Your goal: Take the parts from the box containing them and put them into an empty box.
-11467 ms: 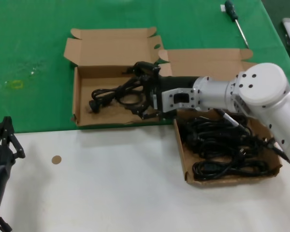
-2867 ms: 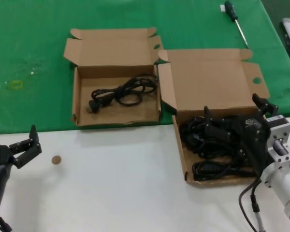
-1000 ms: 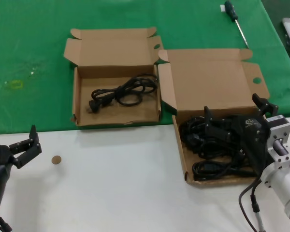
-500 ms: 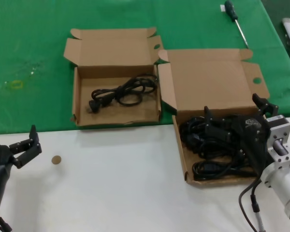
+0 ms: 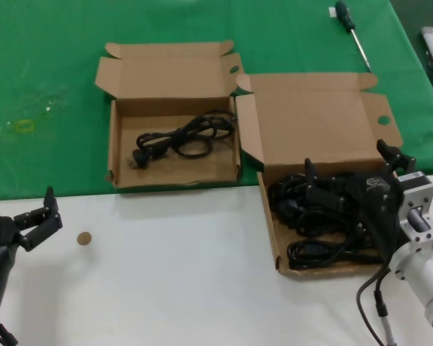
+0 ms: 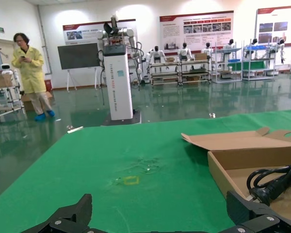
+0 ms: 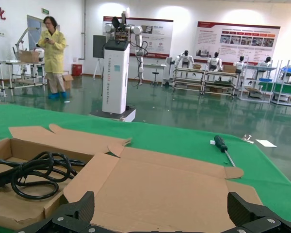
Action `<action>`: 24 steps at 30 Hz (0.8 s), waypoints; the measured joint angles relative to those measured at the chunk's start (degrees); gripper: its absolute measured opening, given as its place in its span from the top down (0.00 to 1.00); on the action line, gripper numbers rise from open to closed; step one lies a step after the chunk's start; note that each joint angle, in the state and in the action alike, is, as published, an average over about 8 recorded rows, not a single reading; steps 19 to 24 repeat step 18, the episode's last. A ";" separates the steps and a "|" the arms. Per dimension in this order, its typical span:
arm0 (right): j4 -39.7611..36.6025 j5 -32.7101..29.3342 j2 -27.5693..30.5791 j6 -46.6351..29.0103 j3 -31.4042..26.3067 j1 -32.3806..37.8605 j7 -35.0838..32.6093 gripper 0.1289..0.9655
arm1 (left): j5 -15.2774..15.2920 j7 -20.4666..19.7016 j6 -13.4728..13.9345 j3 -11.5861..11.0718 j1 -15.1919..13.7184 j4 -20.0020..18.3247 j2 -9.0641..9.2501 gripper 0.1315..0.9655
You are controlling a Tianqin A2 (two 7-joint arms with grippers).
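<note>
Black power cords (image 5: 325, 216) fill the larger cardboard box (image 5: 303, 115) at my right, where my right end effector (image 5: 350, 194) hovers spread above them. One cord (image 5: 182, 137) lies in the smaller box (image 5: 115, 155) on the green surface (image 5: 43, 72). My left end effector (image 5: 32, 220) waits spread over the white surface (image 5: 166, 274). A screwdriver (image 5: 352, 30) lies beyond.

A black-handled screwdriver (image 5: 351, 32) is seen lying on the green cloth (image 5: 50, 86) at the far right of the surface, a small brown disc (image 5: 84, 238) is seen on the white surface (image 5: 173, 274), and a person in a yellow coat (image 6: 30, 75) is seen standing in the hall behind.
</note>
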 joint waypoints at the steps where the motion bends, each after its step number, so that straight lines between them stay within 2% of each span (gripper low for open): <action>1: 0.00 0.00 0.00 0.00 0.00 0.00 0.00 0.00 | 0.00 0.00 0.00 0.00 0.00 0.00 0.00 0.00; 24: 0.00 0.00 0.00 0.00 0.00 0.00 0.00 0.00 | 0.00 0.00 0.00 0.00 0.00 0.00 0.00 0.00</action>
